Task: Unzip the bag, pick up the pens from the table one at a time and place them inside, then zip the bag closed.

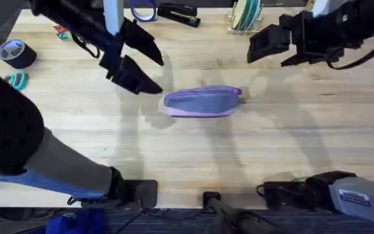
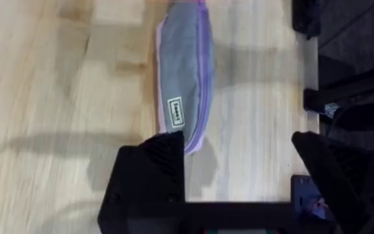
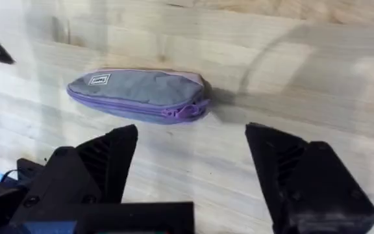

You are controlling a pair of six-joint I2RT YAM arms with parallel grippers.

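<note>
The lavender bag (image 1: 202,102) lies flat in the middle of the table (image 1: 193,156), grey-blue panel up and its zipper closed, with the pull (image 3: 188,112) at the end nearer my right arm. My left gripper (image 1: 149,73) hovers just left of the bag, open and holding nothing. In the left wrist view the bag (image 2: 182,68) stretches away beyond the left gripper (image 2: 239,169). My right gripper (image 1: 273,49) hangs open above the table's far right, apart from the bag (image 3: 138,94); its own view shows the right gripper (image 3: 193,162) spread wide. The pens are out of view.
A roll of black tape (image 1: 17,54) and teal scissor handles (image 1: 16,80) lie at the far left. A black stapler (image 1: 178,14) and a rack of coloured discs (image 1: 246,14) stand along the back edge. Arm bases sit at the near edge.
</note>
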